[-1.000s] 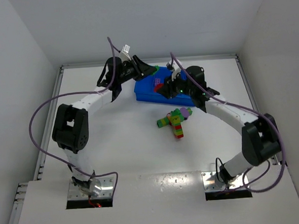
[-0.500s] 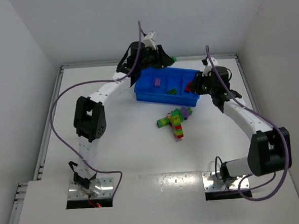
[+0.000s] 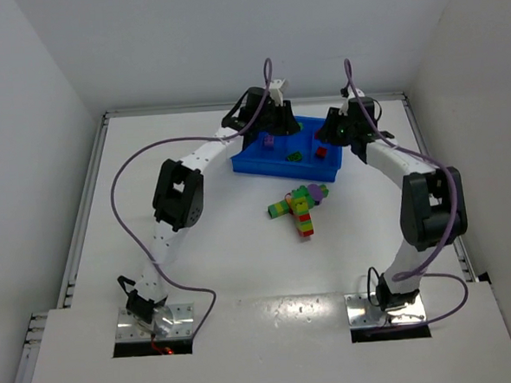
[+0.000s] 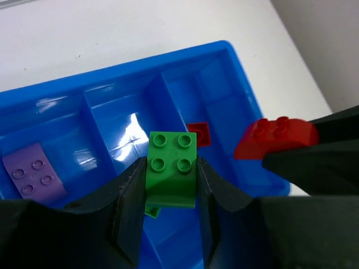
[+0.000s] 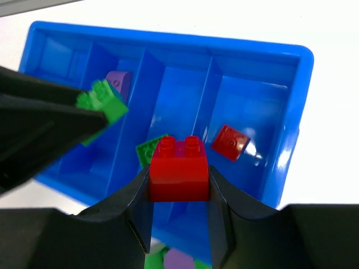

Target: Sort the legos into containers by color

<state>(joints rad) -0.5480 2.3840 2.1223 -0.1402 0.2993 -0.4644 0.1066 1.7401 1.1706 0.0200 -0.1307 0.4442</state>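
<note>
Left wrist view: the left gripper (image 4: 170, 188) has its two fingers (image 4: 130, 196) pressed against the opposite sides of a green brick (image 4: 171, 167), studs facing the camera, so the brick sits squarely between the tips and sticks out a little past them. It hangs over the blue tray (image 4: 140, 56), above the compartment where a loose green brick (image 4: 150, 210) peeks out under it. A purple brick (image 4: 32, 175) lies in the compartment one over on the left, and a loose red brick (image 4: 198, 133) lies in the end compartment on the right.

In the right wrist view, the right gripper (image 5: 178, 193) is clamped on a red brick (image 5: 178, 168), one finger flat on each side, with the studs pointing away from the wrist. That brick hangs over the tray, in front of the divider between the green compartment and the red one.

From the top view, both grippers meet over the tray at the far side of the table (image 3: 196, 212), well apart from the cluster of striped sticks (image 3: 300, 204) lying on the table in front of the tray
</note>
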